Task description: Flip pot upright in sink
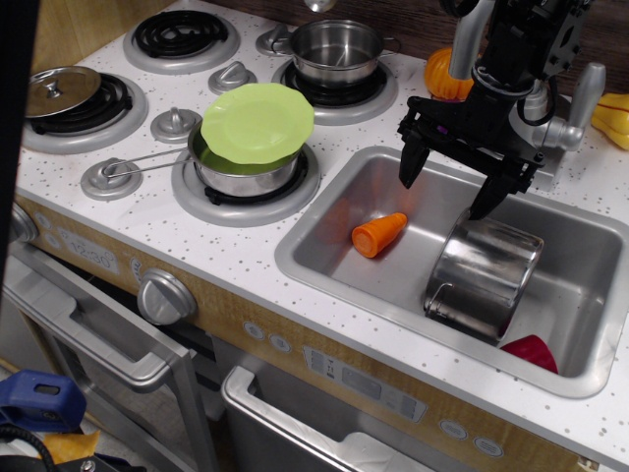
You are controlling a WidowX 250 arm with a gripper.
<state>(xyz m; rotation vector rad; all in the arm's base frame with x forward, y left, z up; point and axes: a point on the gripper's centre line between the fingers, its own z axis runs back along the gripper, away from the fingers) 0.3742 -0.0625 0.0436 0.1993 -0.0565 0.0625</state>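
Note:
The pot is a shiny steel cylinder in the right half of the sink. It rests tilted with its closed base facing up and back. Its thin wire loop handle hangs at the lower left side. My gripper is black and hangs just above and behind the pot, over the sink's back part. Its two fingers are spread wide and hold nothing. The right fingertip is close above the pot's base, and I cannot tell whether it touches.
An orange toy carrot lies in the sink left of the pot. A red item sits at the sink's front right. A steel pot with a lime-green plate and a smaller pot stand on the stove burners. The faucet stands behind the sink.

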